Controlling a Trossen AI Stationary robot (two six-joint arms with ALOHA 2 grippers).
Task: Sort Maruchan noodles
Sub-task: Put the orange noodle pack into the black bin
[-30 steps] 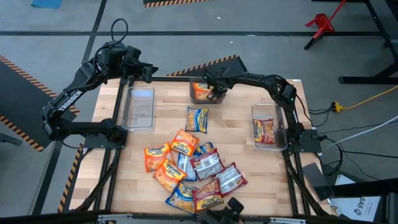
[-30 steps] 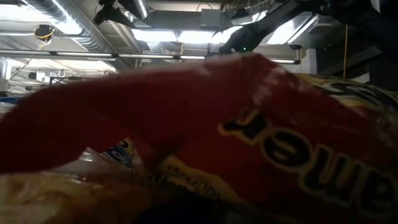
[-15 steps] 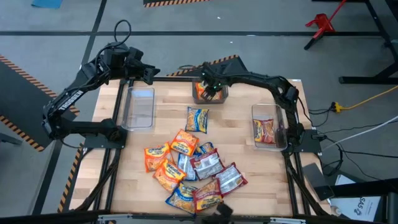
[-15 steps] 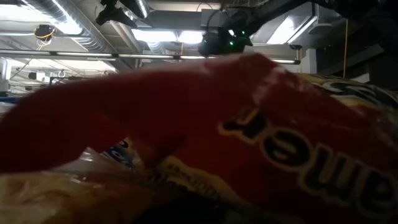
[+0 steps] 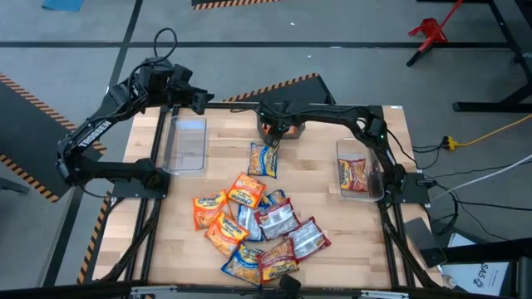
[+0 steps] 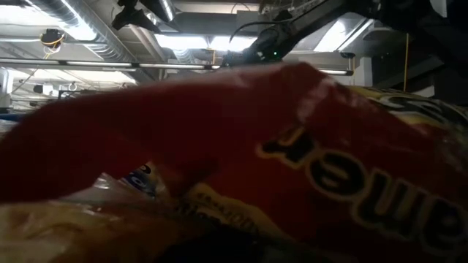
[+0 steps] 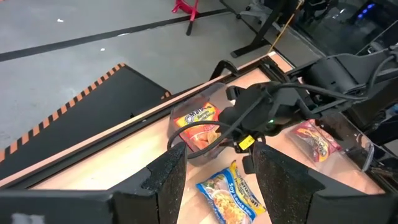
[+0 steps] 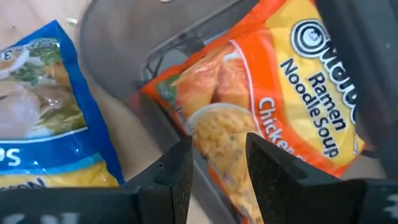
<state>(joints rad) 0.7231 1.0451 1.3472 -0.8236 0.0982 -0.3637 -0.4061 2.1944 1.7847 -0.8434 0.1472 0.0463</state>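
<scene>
My right gripper [image 5: 277,129] hangs over the near edge of the middle bin [image 5: 268,122] at the table's far side, fingers narrowly parted and holding nothing — through the gap the wrist camera sees only the orange packet [image 8: 273,118] lying inside that bin; just beside it, on the bare wood toward the pile, lies a blue-and-yellow packet [image 5: 264,159], apart from the others; I judge that one my next pick, though the frames cannot settle it; to do it well I should clear the bin wall first, then come down square on the packet's middle and pinch the film, not the edge, since the glossy wrap will likely slip; the right bin [image 5: 372,170] already holds a red-and-silver packet [image 5: 352,174], so the blue one seems meant for the empty left bin [image 5: 184,144] — a long reach across, perhaps better left to the other arm; my left gripper [image 5: 198,100] waits beyond the table's far left corner, fingers parted and empty; the remaining noodle pile [image 5: 253,228] sits at the table's near middle, overlapping, well apart from all three bins.
</scene>
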